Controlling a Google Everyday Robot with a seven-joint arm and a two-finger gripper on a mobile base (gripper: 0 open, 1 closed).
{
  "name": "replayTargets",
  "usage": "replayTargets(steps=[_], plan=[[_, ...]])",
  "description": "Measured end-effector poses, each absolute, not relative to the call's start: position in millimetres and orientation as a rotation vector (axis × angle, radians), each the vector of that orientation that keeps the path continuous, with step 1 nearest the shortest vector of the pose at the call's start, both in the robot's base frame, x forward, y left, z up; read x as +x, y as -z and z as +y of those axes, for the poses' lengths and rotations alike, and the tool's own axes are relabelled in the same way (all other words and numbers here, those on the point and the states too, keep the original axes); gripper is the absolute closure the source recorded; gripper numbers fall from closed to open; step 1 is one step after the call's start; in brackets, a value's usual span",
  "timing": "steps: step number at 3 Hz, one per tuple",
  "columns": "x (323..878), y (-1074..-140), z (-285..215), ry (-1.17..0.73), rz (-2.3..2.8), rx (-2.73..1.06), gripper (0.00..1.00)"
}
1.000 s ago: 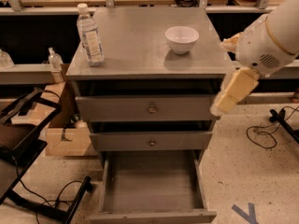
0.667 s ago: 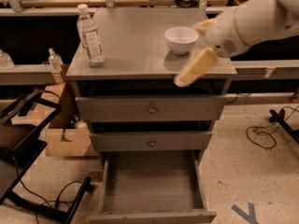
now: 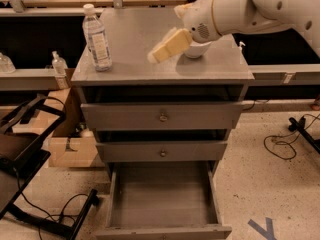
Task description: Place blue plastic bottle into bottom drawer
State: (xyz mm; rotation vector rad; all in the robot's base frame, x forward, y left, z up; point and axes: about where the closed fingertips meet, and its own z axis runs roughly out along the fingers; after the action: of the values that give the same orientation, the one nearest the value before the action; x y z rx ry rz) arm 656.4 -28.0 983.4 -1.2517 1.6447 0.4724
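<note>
The blue plastic bottle, clear with a white cap and pale label, stands upright at the left front corner of the grey cabinet top. The bottom drawer is pulled out and its flat grey inside holds nothing. My gripper, with cream fingers, hangs over the middle of the cabinet top, to the right of the bottle and apart from it. It holds nothing. The white arm reaches in from the upper right.
A white bowl sits on the cabinet top, mostly hidden behind my wrist. Two upper drawers with brass knobs are slightly open. A small pump-top bottle stands on a shelf at left. A cardboard box, a black frame and cables lie on the floor.
My gripper has swung from the right side of the cabinet leftward and up over the cabinet top, closer to the bottle. The bottle and drawers have not moved.
</note>
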Motion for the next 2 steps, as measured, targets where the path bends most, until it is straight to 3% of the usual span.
replayTargets(steps=[2], plan=[[665,-979,-5,-0.509,1.608,-1.255,0.0]])
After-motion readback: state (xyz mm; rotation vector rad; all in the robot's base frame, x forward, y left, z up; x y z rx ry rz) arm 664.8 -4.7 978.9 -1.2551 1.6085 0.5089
